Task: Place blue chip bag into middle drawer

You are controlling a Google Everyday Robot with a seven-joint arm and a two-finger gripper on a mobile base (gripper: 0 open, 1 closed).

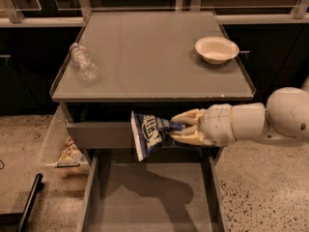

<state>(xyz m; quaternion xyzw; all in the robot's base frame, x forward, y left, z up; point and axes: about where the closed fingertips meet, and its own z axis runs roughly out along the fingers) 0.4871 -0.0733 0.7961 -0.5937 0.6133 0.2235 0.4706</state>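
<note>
- Clear plastic bottle [83, 62]: lying on its side at the far left of the bench [154, 52].
- Blue chip bag [149, 133]: held in the air in front of the upper drawer front [101, 134], over the far end of the middle drawer [149, 197], not inside it.
- Middle drawer: pulled out, near, floor bare.
- Hand [175, 127]: reaching in from the right, fingers clamped on the bag's right end.
- White bowl [217, 49]: far right of the bench.

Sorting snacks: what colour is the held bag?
Dark blue with white lettering; the gripper holds the bag above the middle drawer, camera view.
</note>
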